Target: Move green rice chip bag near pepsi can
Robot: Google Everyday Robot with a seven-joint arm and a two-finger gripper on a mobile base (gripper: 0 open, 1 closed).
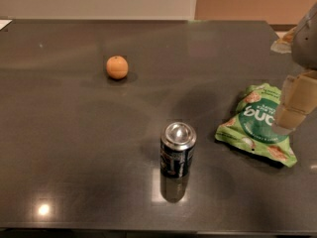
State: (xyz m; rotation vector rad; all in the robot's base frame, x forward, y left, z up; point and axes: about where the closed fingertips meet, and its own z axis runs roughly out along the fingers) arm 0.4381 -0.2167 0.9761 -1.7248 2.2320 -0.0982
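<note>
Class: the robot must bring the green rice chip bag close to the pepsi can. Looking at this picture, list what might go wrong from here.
1. The hand hangs over the right part of the green rice chip bag; caught off-centre, the crinkly pouch may slip or sag.
2. The pepsi can stands upright just left of the bag; a dragged or swinging bag might knock it over.

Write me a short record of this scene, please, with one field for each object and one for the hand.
table: dark, glossy
green rice chip bag: lies on the table, right of the can, apart from it
pepsi can: upright, front middle
orange: behind the can, to the left, alone
hand: at the right edge, over the bag's right part; contact cannot be told
</note>
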